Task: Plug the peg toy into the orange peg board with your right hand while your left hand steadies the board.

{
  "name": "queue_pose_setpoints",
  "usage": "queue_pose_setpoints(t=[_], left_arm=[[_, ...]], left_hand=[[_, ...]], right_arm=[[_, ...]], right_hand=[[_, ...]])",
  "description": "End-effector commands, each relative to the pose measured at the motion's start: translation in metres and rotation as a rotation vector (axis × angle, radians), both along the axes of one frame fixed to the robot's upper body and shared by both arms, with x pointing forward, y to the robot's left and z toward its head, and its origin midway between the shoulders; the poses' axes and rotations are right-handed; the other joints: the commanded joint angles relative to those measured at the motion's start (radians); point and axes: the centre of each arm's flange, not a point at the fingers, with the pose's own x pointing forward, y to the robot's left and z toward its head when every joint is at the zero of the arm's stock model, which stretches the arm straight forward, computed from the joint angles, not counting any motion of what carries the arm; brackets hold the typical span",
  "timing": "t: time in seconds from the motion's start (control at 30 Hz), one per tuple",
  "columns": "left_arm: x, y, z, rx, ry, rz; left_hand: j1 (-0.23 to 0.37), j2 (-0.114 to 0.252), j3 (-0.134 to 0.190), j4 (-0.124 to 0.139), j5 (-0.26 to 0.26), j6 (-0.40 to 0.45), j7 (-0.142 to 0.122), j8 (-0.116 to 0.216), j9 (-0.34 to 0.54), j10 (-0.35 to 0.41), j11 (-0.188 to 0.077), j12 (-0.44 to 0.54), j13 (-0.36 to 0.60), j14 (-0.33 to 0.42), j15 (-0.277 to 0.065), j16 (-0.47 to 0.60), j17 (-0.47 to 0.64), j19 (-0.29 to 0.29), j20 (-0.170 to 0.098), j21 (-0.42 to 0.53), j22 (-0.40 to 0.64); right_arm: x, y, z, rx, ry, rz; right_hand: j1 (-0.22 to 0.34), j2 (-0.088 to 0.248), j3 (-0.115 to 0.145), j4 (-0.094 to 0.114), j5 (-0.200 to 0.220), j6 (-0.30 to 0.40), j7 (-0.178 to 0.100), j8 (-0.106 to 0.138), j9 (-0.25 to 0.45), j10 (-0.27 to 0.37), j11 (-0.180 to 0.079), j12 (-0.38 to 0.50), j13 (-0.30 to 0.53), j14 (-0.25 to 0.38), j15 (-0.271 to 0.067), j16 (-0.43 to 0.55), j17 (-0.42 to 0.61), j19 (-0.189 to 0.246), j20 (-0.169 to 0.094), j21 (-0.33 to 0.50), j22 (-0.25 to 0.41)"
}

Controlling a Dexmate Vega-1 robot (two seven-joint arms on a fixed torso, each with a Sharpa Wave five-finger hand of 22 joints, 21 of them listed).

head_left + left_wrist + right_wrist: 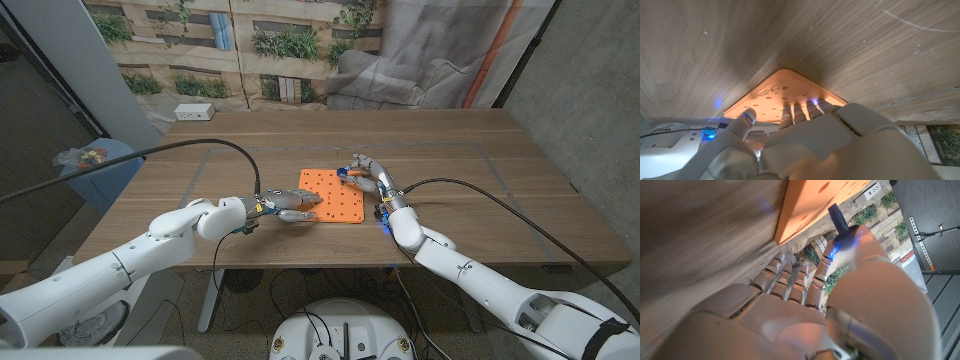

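The orange peg board [335, 195] lies flat at the middle of the wooden table [450, 150], dotted with small holes. My left hand [292, 204] rests on the board's near left part, fingers pressing on its surface [775, 97]. My right hand [372, 180] hovers at the board's far right corner and pinches a dark blue peg toy [346, 173] between thumb and a finger. In the right wrist view the peg [839, 219] points at the board's edge [805, 205], just off it. My left hand's fingers [805, 111] lie along the board.
A white power strip [192, 113] sits at the table's far left edge. A blue bin with a plastic bag [95, 165] stands left of the table. A cloth-draped chair [390, 75] is behind the far edge. Black cables [480, 190] trail from both arms.
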Motion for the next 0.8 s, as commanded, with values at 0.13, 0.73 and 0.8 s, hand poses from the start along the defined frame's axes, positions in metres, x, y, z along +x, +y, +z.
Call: queue_pose_setpoints(t=[0.13,0.73,0.8], left_arm=[[0.0020,-0.0005,0.0016,-0.005,-0.004,0.002],[0.0043,-0.0015,0.0020,-0.005,-0.004,-0.002],[0.0042,-0.0016,0.0020,-0.003,-0.005,-0.002]], left_hand=[[0.001,0.086,0.009,-0.001,0.000,0.007,-0.002,0.007,0.006,0.038,0.005,0.007,0.003,0.023,-0.078,0.008,0.007,0.007,-0.143,0.004,0.004],[0.001,0.086,0.011,-0.002,0.000,0.007,-0.002,0.006,0.006,0.037,0.005,0.006,0.003,0.023,-0.078,0.007,0.007,0.007,-0.143,0.003,0.004],[0.001,0.086,0.011,-0.002,0.000,0.007,-0.001,0.006,0.006,0.038,0.005,0.006,0.003,0.023,-0.078,0.007,0.007,0.008,-0.143,0.003,0.004]], right_arm=[[-0.0009,-0.0022,0.0011,-0.013,-0.005,0.004],[-0.0005,0.0001,-0.0009,-0.031,0.004,0.014],[-0.0002,0.0003,-0.0010,-0.032,0.004,0.012]], right_hand=[[0.043,0.038,0.001,0.002,0.004,0.105,-0.087,0.017,0.021,0.003,-0.006,-0.005,0.001,-0.001,-0.068,0.007,0.004,0.005,-0.006,0.005,0.003],[0.043,0.039,-0.001,0.005,0.006,0.115,-0.087,0.019,0.020,0.000,-0.006,-0.007,0.002,-0.001,-0.066,0.010,0.010,0.007,-0.006,0.006,0.003],[0.043,0.040,-0.001,0.005,0.006,0.115,-0.086,0.019,0.020,-0.002,-0.006,-0.008,0.002,-0.002,-0.066,0.010,0.011,0.007,-0.006,0.006,0.003]])
